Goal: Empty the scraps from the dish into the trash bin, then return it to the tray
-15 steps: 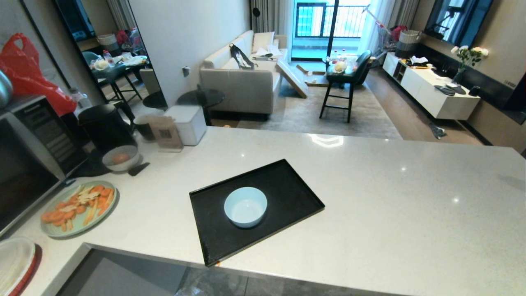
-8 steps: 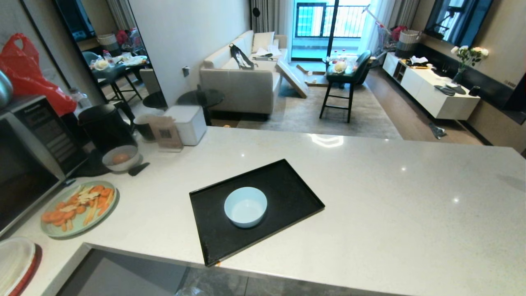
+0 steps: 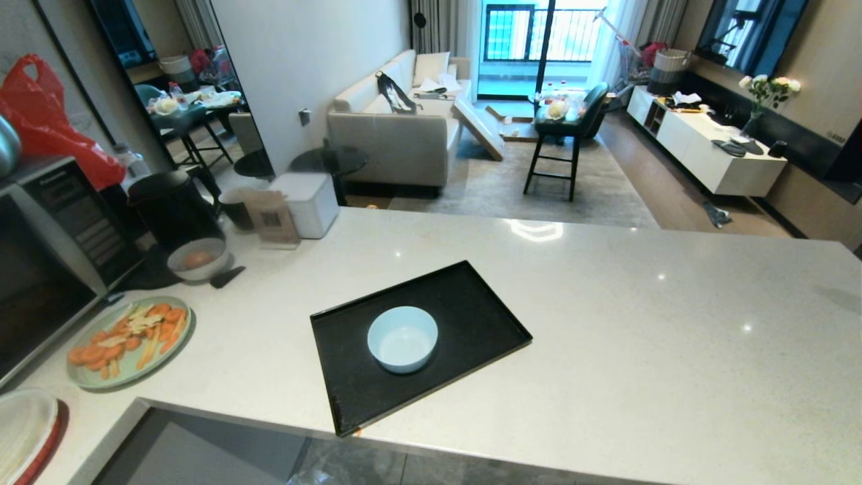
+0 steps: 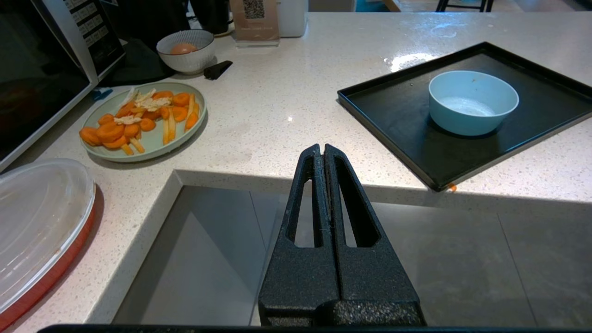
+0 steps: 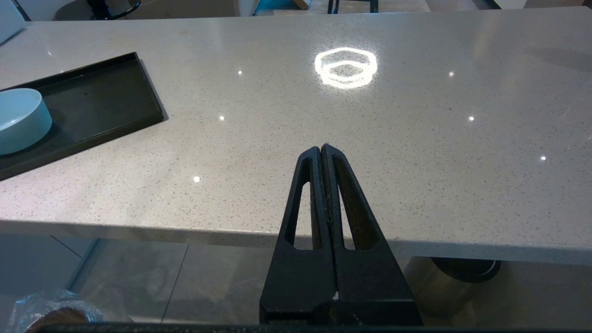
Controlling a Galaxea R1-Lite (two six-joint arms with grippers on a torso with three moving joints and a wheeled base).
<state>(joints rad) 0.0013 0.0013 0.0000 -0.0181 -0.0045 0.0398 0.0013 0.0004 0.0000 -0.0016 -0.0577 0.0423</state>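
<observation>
Counter (image 3: 606,323) carries the black tray (image 3: 471,303), and the pale-blue bowl (image 3: 403,339) sits on it near the middle, upright and looking empty of scraps, so I judge the dumping done. Trash bin (image 5: 51,317) shows only as crinkled plastic and a coppery rim low by the floor in the right wrist view. Both arms are held above counter height, well short of the bowl: left gripper (image 4: 322,150) clenched on nothing, right gripper (image 5: 321,150) clenched on nothing. Risk: reaching down again could catch the counter edge or nudge the tray, sliding the bowl.
</observation>
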